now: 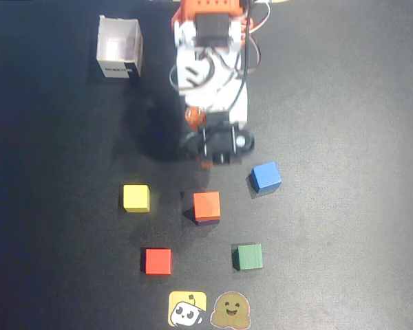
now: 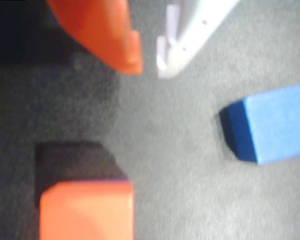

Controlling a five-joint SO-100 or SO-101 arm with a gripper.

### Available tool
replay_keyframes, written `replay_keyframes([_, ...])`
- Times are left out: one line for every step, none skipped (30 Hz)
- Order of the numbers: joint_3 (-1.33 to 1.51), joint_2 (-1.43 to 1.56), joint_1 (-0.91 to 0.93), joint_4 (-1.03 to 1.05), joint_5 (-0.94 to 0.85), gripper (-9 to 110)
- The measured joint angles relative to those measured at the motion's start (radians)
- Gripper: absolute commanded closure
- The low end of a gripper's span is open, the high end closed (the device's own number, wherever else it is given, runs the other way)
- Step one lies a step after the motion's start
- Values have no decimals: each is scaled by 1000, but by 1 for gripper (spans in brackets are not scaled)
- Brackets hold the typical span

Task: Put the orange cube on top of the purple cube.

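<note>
In the overhead view, the arm reaches down from the top edge of the dark table, its orange and white body ending in a black gripper head. The gripper hangs above bare table, apart from every cube; from here one cannot tell how its jaws stand. Just below it, near the middle of the table, the orange cube sits on top of the purple cube, of which only a thin dark strip shows along the lower edge of the orange one. A blue cube lies to the right of the stack, slightly turned. A yellow cube lies to the left of it. Nearer the bottom edge are a red cube on the left and a green cube on the right. Two stickers lie at the bottom edge. A white open box stands toward the top left corner.

In the wrist view, the gripper enters from the top, with an orange finger on the left and a white finger on the right. The tips stand a little apart with nothing between them, over grey table surface. The orange cube fills the lower left, resting on the purple cube, whose dark side shows just beyond it. The blue cube lies at the right edge.
</note>
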Motion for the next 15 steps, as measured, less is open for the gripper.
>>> replay_keyframes([31, 38, 0, 0, 0, 101])
replay_keyframes([63, 77, 0, 0, 0, 101])
replay_keyframes([92, 115, 0, 0, 0, 101])
replay_keyframes([120, 156, 0, 2, 0, 101])
replay_keyframes([141, 193, 0, 5, 0, 101])
replay_keyframes([160, 227, 0, 11, 0, 101])
replay_keyframes([175, 258, 0, 18, 0, 101])
replay_keyframes([189, 285, 0, 28, 0, 101])
replay_keyframes([202, 318, 0, 40, 0, 101])
replay_keyframes([216, 353, 0, 57, 0, 101])
replay_keyframes([236, 397, 0, 75, 0, 101])
replay_keyframes([258, 449, 0, 97, 0, 101])
replay_keyframes([281, 508, 0, 127, 0, 101])
replay_keyframes([287, 554, 0, 140, 0, 101])
replay_keyframes([287, 580, 0, 149, 0, 101])
